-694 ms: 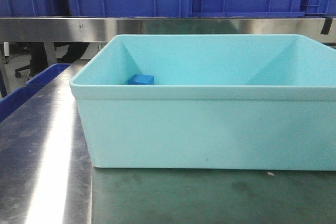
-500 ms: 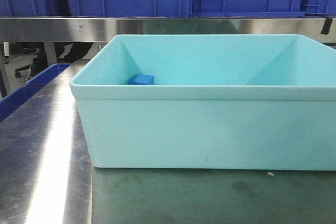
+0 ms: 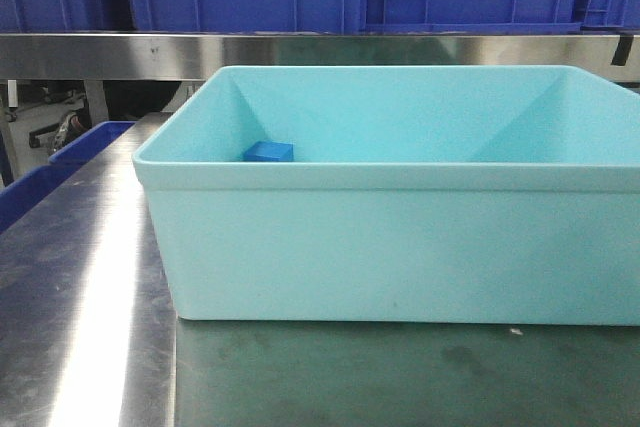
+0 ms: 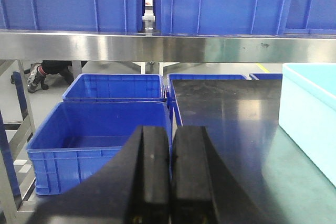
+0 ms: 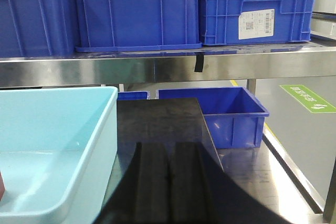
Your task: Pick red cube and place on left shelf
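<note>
While only the front view shows the blue cube point(image 3: 268, 152), left pincer point(image 4: 170, 136) and right pincer point(image 5: 169, 151) are clenched.

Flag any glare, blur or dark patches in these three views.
Front view: a bright glare streak runs down the steel tabletop; the pale turquoise plastic tub is evenly lit. Left wrist view: the black left end effector is dark and soft; the grey steel shelf rail shines. Right wrist view: the black right end effector is dark and featureless; the dark-blue ribbed crates look sharp.
</note>
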You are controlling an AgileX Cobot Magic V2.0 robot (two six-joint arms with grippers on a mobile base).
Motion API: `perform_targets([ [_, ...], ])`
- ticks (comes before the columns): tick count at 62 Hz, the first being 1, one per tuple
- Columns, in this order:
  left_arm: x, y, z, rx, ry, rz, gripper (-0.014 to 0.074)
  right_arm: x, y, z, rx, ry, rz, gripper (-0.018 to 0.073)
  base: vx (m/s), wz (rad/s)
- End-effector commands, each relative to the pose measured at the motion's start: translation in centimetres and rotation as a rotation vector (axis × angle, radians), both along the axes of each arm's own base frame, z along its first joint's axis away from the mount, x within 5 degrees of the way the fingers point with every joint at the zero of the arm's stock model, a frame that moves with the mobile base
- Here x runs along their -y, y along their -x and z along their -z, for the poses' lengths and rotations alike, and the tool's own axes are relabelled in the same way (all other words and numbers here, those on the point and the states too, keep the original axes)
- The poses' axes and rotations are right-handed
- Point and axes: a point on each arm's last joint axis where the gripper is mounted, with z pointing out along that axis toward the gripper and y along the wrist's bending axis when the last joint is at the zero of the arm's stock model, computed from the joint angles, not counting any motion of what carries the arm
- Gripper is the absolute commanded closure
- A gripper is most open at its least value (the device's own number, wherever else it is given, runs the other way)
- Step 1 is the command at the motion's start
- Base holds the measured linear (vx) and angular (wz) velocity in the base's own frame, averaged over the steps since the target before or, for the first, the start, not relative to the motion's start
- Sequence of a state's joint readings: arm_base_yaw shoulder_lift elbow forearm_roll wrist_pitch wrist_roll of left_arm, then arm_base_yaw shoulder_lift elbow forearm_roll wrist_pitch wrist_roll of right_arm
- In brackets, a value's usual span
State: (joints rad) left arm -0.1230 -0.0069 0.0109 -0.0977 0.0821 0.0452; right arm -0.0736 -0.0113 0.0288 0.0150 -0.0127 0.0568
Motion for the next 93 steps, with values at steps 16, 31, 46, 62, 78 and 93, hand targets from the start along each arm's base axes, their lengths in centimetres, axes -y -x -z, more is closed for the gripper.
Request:
perform_targets([
  [16,-0.1,0.0,-0.1,0.079,0.02,-0.003,0.0495,0.0,0.7,-2.9,0.253,0.024,0.01,0.0514,0.0,0.0],
  [31,-0.1,0.0,-0.1,0.079,0.02,-0.003,0.0495,-0.1,2.1,-10.3,0.24,0.04,0.01,0.0514,0.01,0.05],
  [46,-0.1,0.0,-0.1,0.079,0.02,-0.003,0.0496,-0.2,0.6,-18.9,0.011,0.016,-0.026,0.0514,0.01,-0.07],
  [62,-0.1,0.0,-0.1,0.079,0.02,-0.003,0.0496,-2.3,-3.3,-25.2,-0.139,0.004,-0.275,0.0514,-0.01,0.05],
  [78,-0.1,0.0,-0.1,0.079,0.02,-0.003,0.0496,-8.3,-9.8,-24.9,-0.493,0.082,-0.55,0.0505,0.0,0.0],
  [93,-0.1,0.0,-0.1,0.079,0.02,-0.003,0.0495,-14.6,-15.5,-20.5,-0.731,0.106,-0.636,0.0505,0.01,-0.08],
])
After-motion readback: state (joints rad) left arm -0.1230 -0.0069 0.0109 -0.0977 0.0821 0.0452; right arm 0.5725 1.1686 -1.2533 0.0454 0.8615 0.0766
